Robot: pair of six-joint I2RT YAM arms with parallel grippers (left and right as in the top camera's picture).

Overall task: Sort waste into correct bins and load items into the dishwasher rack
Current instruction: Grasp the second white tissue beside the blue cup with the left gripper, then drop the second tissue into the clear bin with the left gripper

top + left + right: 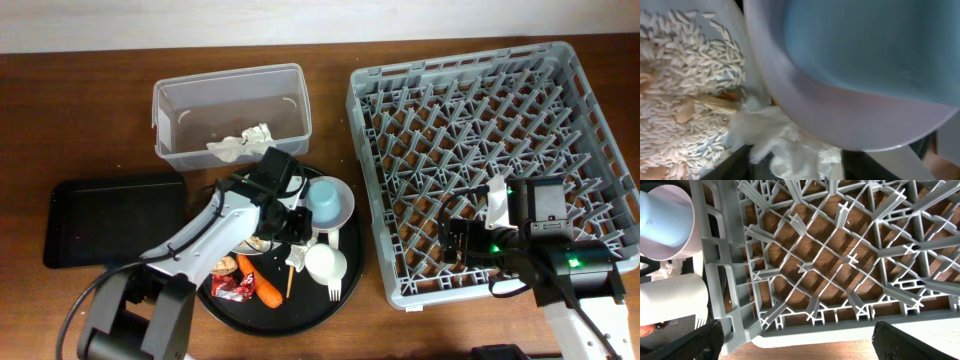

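I put left gripper (289, 225), jaws unseen, directly above crumpled paper (790, 145) beside bowl (815, 115); right gripper (802, 342), fingers spread, idles well apart over rack (737, 295).

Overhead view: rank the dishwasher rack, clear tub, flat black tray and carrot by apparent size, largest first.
1. Dishwasher rack, clearly largest.
2-3. Clear tub and flat black tray look about alike; the tub's rim stands nearer the camera, so no ranking.
4. Carrot, smallest.

The left arm (200, 235) is white with black joints and a black cable (85, 297). The right arm (560, 268) is black with green lights (572, 262). The right gripper (797, 341) has black, grainy fingers (695, 341).
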